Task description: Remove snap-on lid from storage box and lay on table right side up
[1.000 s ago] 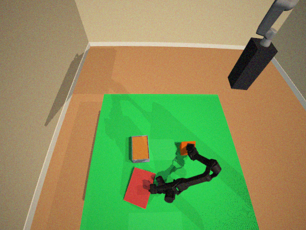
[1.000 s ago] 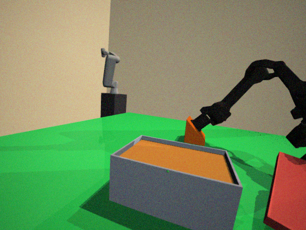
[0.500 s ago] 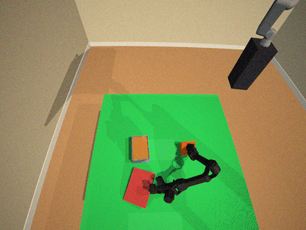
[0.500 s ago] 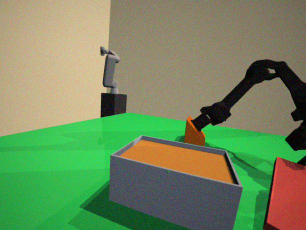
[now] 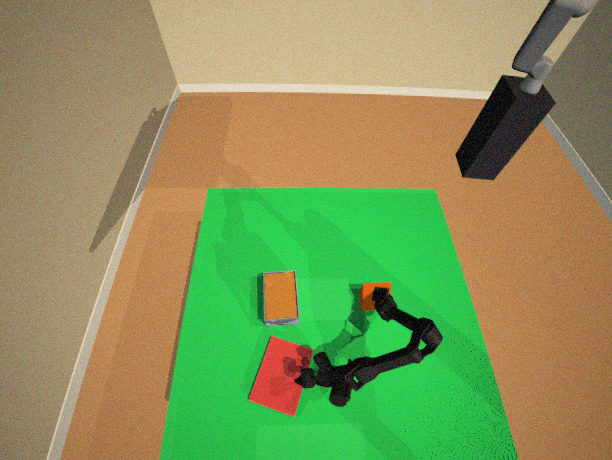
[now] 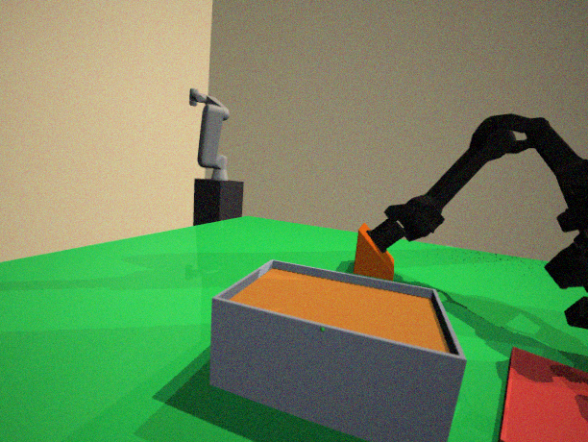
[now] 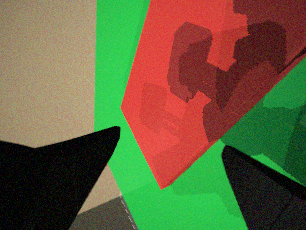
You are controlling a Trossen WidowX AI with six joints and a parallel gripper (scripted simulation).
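Observation:
The red lid (image 5: 272,375) (image 6: 538,404) (image 7: 155,60) is off the box and looks about flat on the green table, smooth red face up; its underside is hidden. The grey storage box (image 5: 282,322) (image 6: 336,375) stands upright and uncovered beside it, with an orange surface inside just below its rim. My gripper (image 5: 306,368) (image 6: 564,293) (image 7: 170,140) is open wide and empty above the lid's edge nearest the arm. In the wrist view a lid corner shows between and beyond the fingertips, with a gap to each finger.
My black arm rises from an orange base block (image 5: 368,298) (image 6: 370,264) on the green table (image 5: 390,225) (image 6: 120,288). A grey arm (image 5: 542,40) (image 6: 211,135) on a black pedestal (image 5: 500,130) (image 6: 216,202) stands off the table.

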